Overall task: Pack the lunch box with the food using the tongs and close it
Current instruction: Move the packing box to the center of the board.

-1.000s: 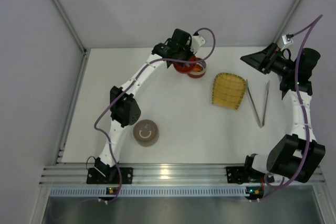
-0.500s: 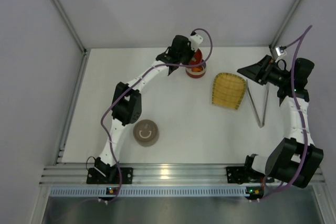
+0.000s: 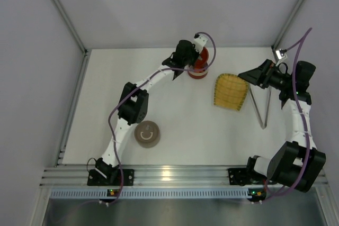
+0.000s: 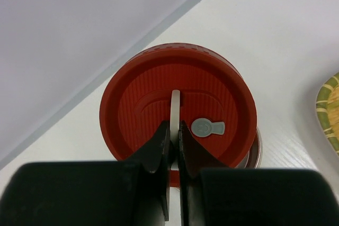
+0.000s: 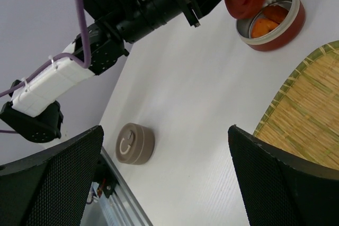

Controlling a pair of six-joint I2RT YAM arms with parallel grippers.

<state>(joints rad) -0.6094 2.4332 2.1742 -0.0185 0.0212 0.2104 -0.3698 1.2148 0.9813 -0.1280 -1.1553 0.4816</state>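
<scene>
The lunch box is a round red tin with orange food and a reddish piece inside. My left gripper is shut on the white upright tab of the red lid, holding it tilted just above the tin. In the top view the lid hides the tin's inside. The tongs lie in a V on the table at the right. My right gripper is open and empty, hovering over the mat's right edge beside the tongs' tips.
A yellow woven mat lies between the tin and the tongs. A closed brown round tin stands at the near left. The back wall and its metal frame run close behind the red tin.
The left gripper has carried the red lid to the right, from beside the tin to over it, covering the food in the top view. The right gripper has drifted slightly toward the near side.
</scene>
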